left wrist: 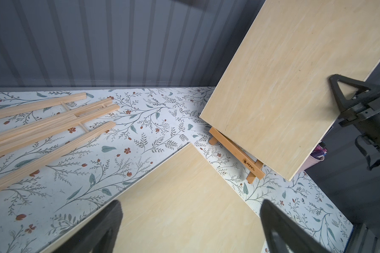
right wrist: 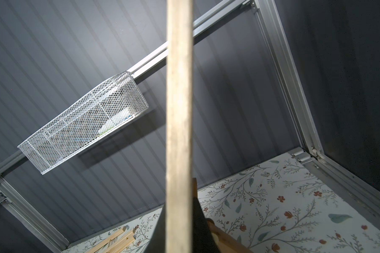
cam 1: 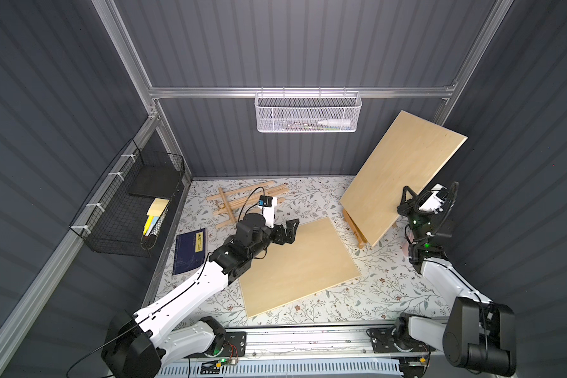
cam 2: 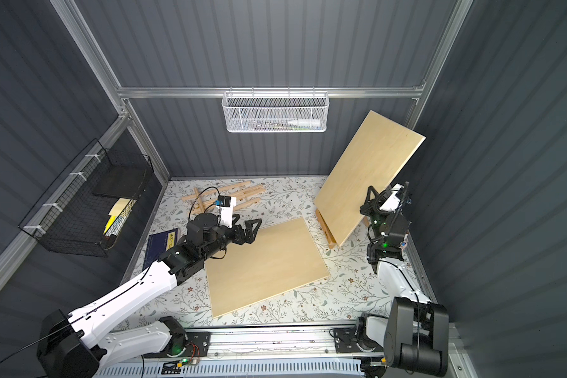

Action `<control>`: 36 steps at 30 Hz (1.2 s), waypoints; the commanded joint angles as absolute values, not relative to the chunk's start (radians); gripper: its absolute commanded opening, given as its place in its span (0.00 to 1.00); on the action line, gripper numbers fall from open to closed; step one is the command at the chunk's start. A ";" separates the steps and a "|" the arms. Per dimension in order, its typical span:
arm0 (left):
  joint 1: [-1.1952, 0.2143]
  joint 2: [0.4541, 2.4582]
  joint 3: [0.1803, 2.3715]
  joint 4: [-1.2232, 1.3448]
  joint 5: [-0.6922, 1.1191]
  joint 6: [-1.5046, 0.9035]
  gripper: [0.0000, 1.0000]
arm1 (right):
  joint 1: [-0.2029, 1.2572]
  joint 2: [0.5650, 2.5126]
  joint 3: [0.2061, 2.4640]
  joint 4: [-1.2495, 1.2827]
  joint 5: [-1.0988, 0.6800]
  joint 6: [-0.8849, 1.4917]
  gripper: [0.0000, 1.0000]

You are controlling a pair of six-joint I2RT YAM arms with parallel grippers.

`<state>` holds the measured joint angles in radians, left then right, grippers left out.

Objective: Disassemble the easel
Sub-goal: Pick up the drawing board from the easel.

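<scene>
Right end effector (cam 1: 406, 198) first: black jaws pinched together on the long right-hand edge of the tilted pale plywood board (cam 1: 403, 170). The right wrist view backs that up, with the board seen edge-on, raw and fibrous, running straight up the middle of the frame between dark fingers (right wrist: 158, 236).

That board is a smooth, fine-grained rectangle leaning back. Its long axis climbs from right of centre toward the upper right in both top views. Along its lower short edge sits the small honey-brown wooden easel (cam 1: 354, 229), right of centre on the surface. The easel's ledge bar lies parallel to that edge and runs diagonally down to the right. In the left wrist view a dark printed logo shows on the bar. Whether the board rests on the ledge or hangs just clear of it, I cannot tell.

Over to the left end effector (cam 1: 291, 231): jaws spread wide apart, gripping nothing. It hovers above the upper left part of the flat pale plywood board (cam 1: 301, 265). That one lies at the centre of the white floral-print surface (cam 1: 390, 291), skewed to the frame.

Further out, at the back, a frame of pale wooden slats (cam 1: 246, 203) lies flat, its long axis roughly left to right. A dark blue book (cam 1: 190, 250) lies at the left edge. A white mesh basket (cam 1: 308, 113) hangs on the rear rail.
</scene>
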<state>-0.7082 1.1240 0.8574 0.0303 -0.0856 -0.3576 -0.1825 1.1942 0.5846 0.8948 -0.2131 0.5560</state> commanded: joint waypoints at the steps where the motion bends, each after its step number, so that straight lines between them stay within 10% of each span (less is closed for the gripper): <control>1: -0.710 1.132 0.854 0.041 -0.092 -0.338 0.99 | -0.185 1.120 0.712 1.154 -0.203 0.589 0.00; 36: -0.710 1.024 0.854 0.050 -0.103 -0.342 0.99 | -0.101 0.745 0.916 0.608 -0.134 1.213 0.00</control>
